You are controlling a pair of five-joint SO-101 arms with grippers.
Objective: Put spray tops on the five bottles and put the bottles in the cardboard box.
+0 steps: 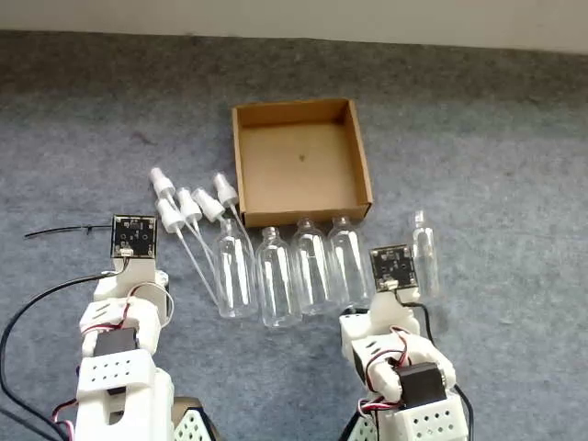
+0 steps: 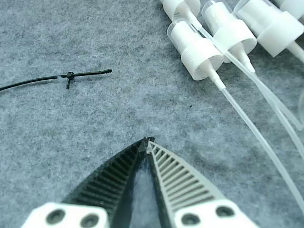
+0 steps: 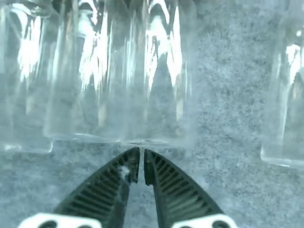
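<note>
Left gripper (image 2: 146, 141) and right gripper (image 3: 141, 151) both sat closed and empty, and the clear bottles (image 1: 277, 276) at 6 o'clock of the cardboard box (image 1: 364, 158) looked light and slippery, so I'd grab mid-body.

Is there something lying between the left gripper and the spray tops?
No, nothing visible. Bare carpet lies between the left gripper and the nearest spray top; the black cable tie lies off to one side.

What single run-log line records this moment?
bottles: uncapped, outside cardboard box | spray tops: loose | left end effector: shut | right end effector: shut
</note>
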